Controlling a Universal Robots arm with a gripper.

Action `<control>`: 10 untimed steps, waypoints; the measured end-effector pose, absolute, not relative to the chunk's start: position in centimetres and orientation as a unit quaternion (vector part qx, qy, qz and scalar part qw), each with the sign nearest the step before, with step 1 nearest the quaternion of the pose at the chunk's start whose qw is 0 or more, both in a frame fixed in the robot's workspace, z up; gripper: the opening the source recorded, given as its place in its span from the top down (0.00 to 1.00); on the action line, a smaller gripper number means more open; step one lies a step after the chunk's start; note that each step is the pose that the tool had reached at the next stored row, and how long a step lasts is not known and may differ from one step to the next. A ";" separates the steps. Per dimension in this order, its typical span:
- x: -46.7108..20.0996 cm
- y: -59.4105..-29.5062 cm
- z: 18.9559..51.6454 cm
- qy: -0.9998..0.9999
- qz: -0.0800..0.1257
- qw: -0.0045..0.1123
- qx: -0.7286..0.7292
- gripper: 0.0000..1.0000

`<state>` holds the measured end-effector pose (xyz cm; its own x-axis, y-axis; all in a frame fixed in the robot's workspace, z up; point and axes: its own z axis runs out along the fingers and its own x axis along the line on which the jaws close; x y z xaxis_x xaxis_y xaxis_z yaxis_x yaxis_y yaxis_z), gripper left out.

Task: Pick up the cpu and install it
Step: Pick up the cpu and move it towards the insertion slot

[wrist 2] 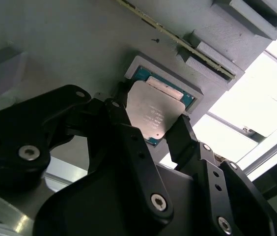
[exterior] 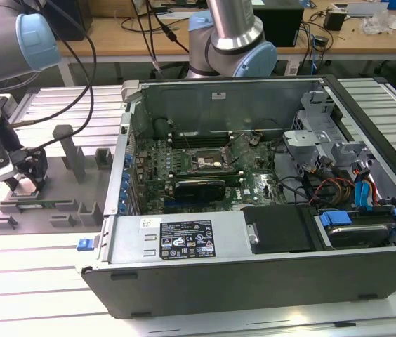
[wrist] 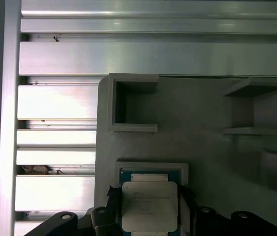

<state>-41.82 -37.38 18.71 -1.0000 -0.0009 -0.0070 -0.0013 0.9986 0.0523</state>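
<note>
In both wrist views the hand is seen clamped on the cpu, which is seated in the recess of the grey fixture.

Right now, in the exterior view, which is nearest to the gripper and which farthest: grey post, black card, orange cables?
1. grey post, on the fixture beside the gripper.
2. black card, inside the case.
3. orange cables, toward the exterior view's right.

In a pocket of the fixture plate, between and touching the fingers of the gripper, the cpu; to the exterior view's right of that plate, the computer case.
</note>
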 end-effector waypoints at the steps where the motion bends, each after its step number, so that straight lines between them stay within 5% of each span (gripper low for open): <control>1: -41.8 -37.4 18.7 1.000 0.026 0.003 -0.001 0.42; 10: -41.8 -37.4 19.7 1.000 0.026 0.003 -0.001 0.45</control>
<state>-41.82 -37.38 19.72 -1.0000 -0.0009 -0.0069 -0.0012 0.9986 0.0522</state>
